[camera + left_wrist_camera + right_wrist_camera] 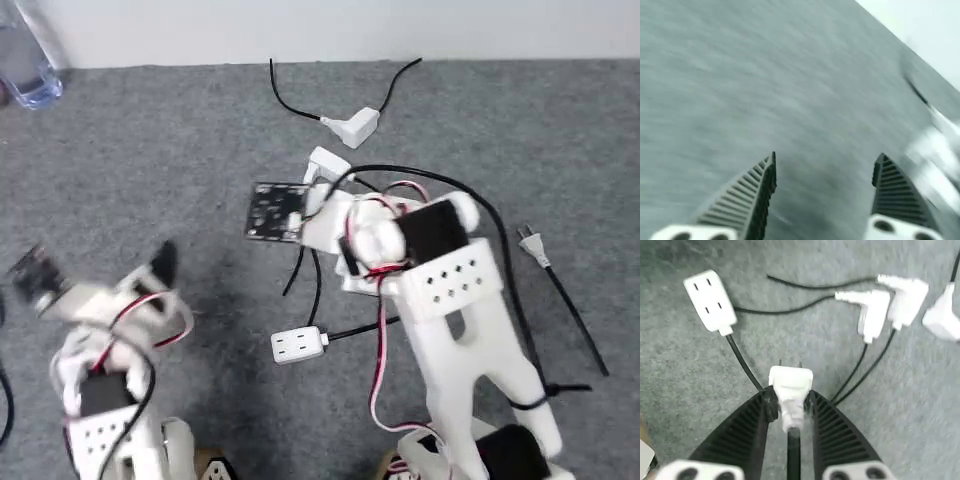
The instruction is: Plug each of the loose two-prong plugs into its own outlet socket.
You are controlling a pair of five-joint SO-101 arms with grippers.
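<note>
My right gripper point(790, 393) is shut on a white two-prong plug point(790, 379), whose prongs point away over the grey carpet. A white outlet socket block point(710, 300) on a black cord lies a short way beyond and to one side; from above this block point(298, 345) sits beside the right arm point(450, 280). More white plug and socket pieces point(874, 310) lie on the other side. My left gripper point(827, 156) is open and holds nothing, hanging over bare carpet at the left. A white two-prong plug point(533, 243) lies loose at the right.
A white adapter point(352, 126) with black cords lies near the back wall. A clear bottle point(25, 60) stands at the back left corner. Black cords run under and around the right arm. Open carpet lies between the two arms.
</note>
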